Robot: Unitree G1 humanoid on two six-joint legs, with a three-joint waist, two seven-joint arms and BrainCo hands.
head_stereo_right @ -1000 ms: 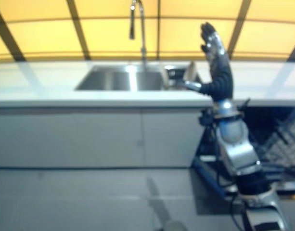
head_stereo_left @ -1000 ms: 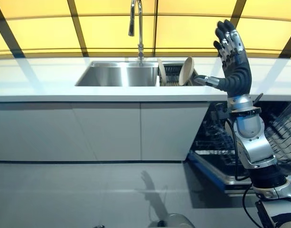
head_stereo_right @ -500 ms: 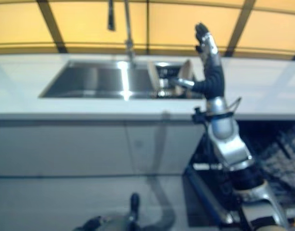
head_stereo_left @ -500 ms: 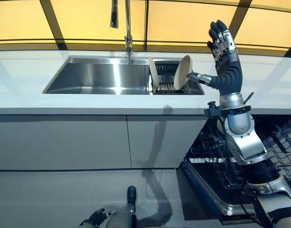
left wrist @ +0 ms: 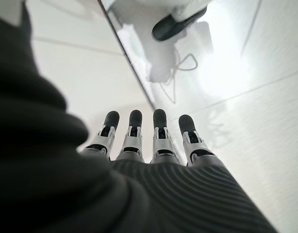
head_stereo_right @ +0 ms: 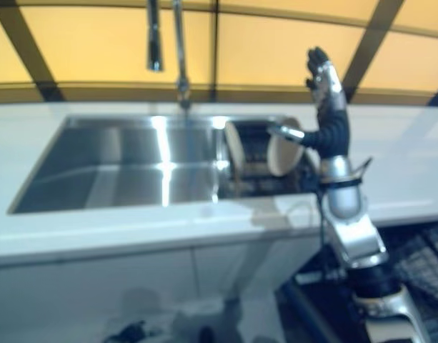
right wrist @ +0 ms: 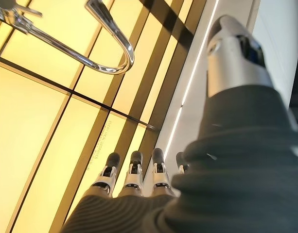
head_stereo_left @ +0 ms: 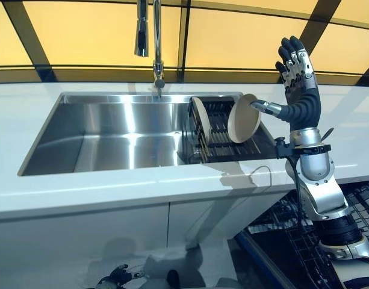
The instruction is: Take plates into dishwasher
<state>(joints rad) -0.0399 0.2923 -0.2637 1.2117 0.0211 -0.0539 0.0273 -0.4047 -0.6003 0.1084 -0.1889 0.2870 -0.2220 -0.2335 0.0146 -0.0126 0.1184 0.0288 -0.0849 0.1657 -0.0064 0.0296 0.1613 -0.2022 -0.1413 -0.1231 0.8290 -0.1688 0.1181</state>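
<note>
The right hand (head_stereo_left: 298, 90) is moving over the white counter (head_stereo_left: 112, 186) with its fingers (head_stereo_left: 291, 57) straight and spread wide, thumb (head_stereo_left: 265, 107) reaching left to meet the rim of the nearer plate (head_stereo_left: 243, 118) — holding nothing as yet. That plate is standing on edge in the dark drying rack (head_stereo_left: 223, 141) at the right end of the steel sink (head_stereo_left: 112, 132), a second plate (head_stereo_left: 200, 120) standing upright just to its left; both are waiting there, judging by the task, because the rack keeps them upright for a side-on grasp. The dishwasher rack (head_stereo_left: 304, 241) is lying open below the counter at the near right, well apart from the plates. The left hand (left wrist: 149, 145) is hanging low over the floor, fingers straight, empty. Compared with half a second ago, the camera is looking from closer in and further over the sink, so basin and tap (head_stereo_left: 149, 42) are filling more of the view — while the hand is keeping the same open pose beside the plate
</note>
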